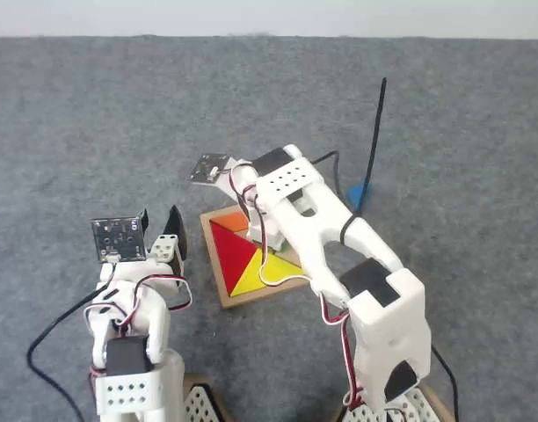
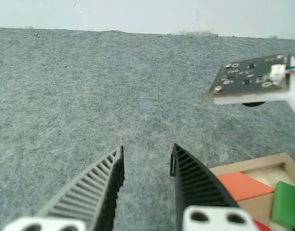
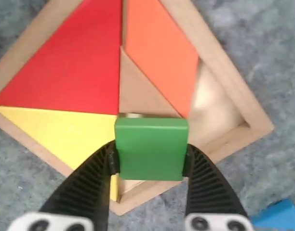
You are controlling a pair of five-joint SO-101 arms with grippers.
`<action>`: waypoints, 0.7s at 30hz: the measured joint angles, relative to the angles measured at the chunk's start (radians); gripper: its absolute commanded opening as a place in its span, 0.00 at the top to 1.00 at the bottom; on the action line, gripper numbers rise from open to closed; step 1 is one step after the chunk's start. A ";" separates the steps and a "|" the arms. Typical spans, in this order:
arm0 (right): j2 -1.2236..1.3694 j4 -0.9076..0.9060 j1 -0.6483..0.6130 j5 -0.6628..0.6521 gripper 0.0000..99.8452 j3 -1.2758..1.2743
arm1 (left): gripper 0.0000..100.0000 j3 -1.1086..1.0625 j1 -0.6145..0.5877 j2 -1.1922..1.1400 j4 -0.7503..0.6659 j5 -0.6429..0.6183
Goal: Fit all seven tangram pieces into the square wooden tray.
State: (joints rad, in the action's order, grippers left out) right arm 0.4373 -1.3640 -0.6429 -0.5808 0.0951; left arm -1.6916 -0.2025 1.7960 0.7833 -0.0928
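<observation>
tray (image 1: 214, 259) 1 | red triangle (image 3: 75, 67) 1 | yellow triangle (image 3: 60, 132) 1 | parallelogram (image 3: 159, 53) 1 | square (image 3: 151, 147) 1 | blue piece (image 3: 282, 214) 1

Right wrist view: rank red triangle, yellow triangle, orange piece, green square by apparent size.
1. red triangle
2. orange piece and green square: look alike; the square sits in the right gripper, nearer the camera, so unsure
3. yellow triangle: smallest as shown, partly covered by the square

The high view looks steeply down over the table (image 1: 76, 132). The left wrist view faces low across it; the right wrist view sits close above the tray (image 3: 220, 148), shared by all three.
</observation>
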 measured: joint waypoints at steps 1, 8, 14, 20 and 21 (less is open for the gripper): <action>0.000 0.000 0.000 -0.002 0.78 0.000 | 0.85 0.000 0.000 0.000 0.000 0.000; 0.000 -0.002 -0.003 -0.005 0.78 0.000 | 0.85 0.000 0.000 0.000 0.000 0.000; 0.000 -0.002 -0.020 -0.005 0.78 0.000 | 0.85 0.000 0.000 0.000 0.000 0.000; 0.000 -0.006 -0.057 -0.005 0.78 0.000 | 0.85 0.000 0.000 0.000 0.000 0.000; 0.000 -0.021 -0.057 -0.005 0.78 0.000 | 0.85 0.000 0.000 0.000 0.000 0.000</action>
State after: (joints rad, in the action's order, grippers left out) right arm 0.4373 -1.3855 -0.6997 -0.5854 0.0951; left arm -1.6916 -0.2025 1.7960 0.7833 -0.0928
